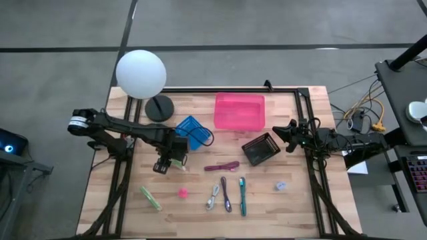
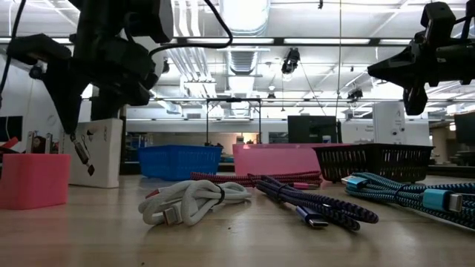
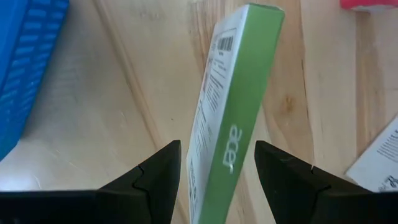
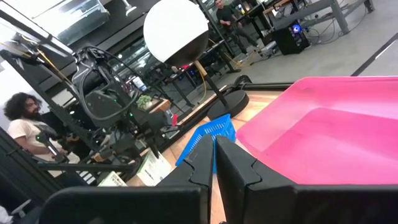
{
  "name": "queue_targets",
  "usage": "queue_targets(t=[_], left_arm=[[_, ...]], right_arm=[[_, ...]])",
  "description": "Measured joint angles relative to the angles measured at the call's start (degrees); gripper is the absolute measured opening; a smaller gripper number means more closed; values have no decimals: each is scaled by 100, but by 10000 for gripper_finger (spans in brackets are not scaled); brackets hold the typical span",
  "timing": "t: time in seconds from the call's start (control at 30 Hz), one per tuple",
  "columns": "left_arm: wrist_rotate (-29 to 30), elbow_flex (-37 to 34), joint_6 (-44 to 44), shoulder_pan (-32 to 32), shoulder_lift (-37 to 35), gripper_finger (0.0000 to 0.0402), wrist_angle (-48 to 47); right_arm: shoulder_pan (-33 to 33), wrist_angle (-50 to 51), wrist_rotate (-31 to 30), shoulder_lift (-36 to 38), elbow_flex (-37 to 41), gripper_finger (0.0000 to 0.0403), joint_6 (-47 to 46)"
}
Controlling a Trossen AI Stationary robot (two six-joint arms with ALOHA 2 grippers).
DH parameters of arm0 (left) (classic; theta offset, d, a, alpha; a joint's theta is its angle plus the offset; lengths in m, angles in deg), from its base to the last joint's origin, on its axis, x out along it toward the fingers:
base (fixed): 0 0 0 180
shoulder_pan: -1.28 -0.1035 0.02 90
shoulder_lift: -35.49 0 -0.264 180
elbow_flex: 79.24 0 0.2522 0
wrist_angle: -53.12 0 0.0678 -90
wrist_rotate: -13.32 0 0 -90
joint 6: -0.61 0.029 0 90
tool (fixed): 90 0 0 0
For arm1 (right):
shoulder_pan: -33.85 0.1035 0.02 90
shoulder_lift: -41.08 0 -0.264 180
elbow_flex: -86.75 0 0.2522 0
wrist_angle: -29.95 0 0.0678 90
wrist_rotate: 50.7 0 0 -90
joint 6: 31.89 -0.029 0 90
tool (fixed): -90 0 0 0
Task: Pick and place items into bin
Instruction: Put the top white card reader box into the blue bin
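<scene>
High view: wooden table carries a pink bin near the far edge, mid; blue basket just left of it, black basket to its right. White lamp at far-left corner. Left gripper hangs above the table's left-centre, jaws spread w/ a green-edged box between them, fingers not touching it. Right gripper sits near the right edge by the black basket, jaws closed, empty. Cables lie near the front edge: maroon, white, purple, teal. Green pack front-left; pink block; small grey piece.
</scene>
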Motion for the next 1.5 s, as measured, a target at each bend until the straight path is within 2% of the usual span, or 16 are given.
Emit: queue_targets(t=[0.2, 0.6, 0.83, 1.17, 1.5], left_arm=[[-1, -226, 0, 0, 0, 189, 289], [4, -232, 4, 0, 0, 185, 508], [6, -232, -118, 0, 0, 138, 545], [17, -232, 175, -2, -7, 25, 545], [15, -113, 166, -2, -12, 21, 532]], right_arm=[[1, 0, 0, 0, 0, 9, 0], [1, 0, 0, 0, 0, 9, 0], [1, 0, 0, 0, 0, 9, 0], [-1, 0, 0, 0, 0, 9, 0], [1, 0, 0, 0, 0, 9, 0]])
